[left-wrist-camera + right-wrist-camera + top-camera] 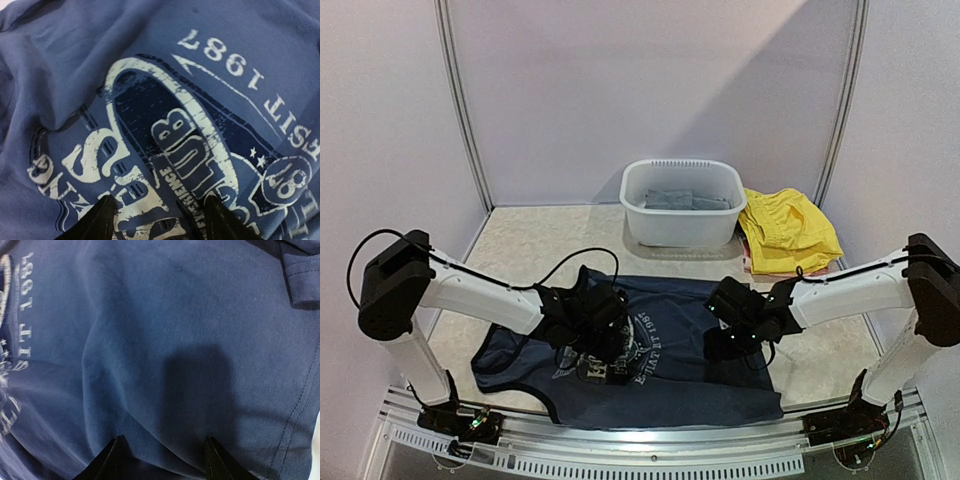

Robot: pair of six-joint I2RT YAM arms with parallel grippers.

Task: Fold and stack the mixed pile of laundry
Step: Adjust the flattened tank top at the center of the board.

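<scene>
Directly under left gripper [159, 220] and right gripper [162, 456] — both open — lies the tank top [670, 385].

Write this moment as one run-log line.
tank top spread at near edge | left gripper open above print | right gripper open above unprinted side | yellow garment beside basin
</scene>
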